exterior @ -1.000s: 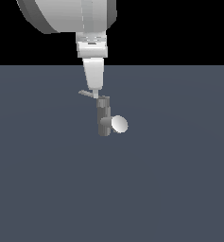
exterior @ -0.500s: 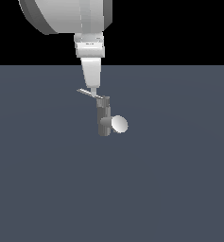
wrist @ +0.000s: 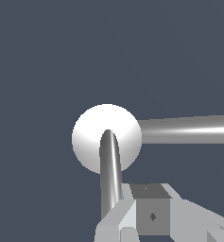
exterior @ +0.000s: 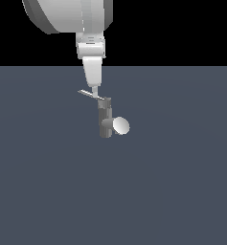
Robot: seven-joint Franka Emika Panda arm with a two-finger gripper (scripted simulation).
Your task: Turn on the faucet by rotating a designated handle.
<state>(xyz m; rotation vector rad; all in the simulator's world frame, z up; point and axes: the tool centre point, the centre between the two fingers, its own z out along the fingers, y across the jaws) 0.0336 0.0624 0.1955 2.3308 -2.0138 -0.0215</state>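
Observation:
The faucet (exterior: 104, 119) is a dark grey upright post with a stubby spout ending in a pale round disc (exterior: 121, 126). The handle (exterior: 88, 94), a thin light-grey blade, sticks out from the post's top toward the exterior view's left. My gripper (exterior: 94, 93) comes down from above, its narrow fingertips together and touching the blade's middle, holding nothing. In the wrist view my fingers (wrist: 132, 215) sit beside a grey bar (wrist: 109, 175) that crosses a pale disc (wrist: 92, 137); I cannot tell which faucet part each one is.
The faucet stands on a flat dark blue-grey floor (exterior: 172, 191). A second grey bar (wrist: 189, 130) runs from the pale disc to the edge of the wrist view. The arm's large white body (exterior: 72, 14) hangs above.
The handle blade has swung a little, and now slants down toward the post. My gripper has shifted slightly to the exterior view's left, staying against the blade.

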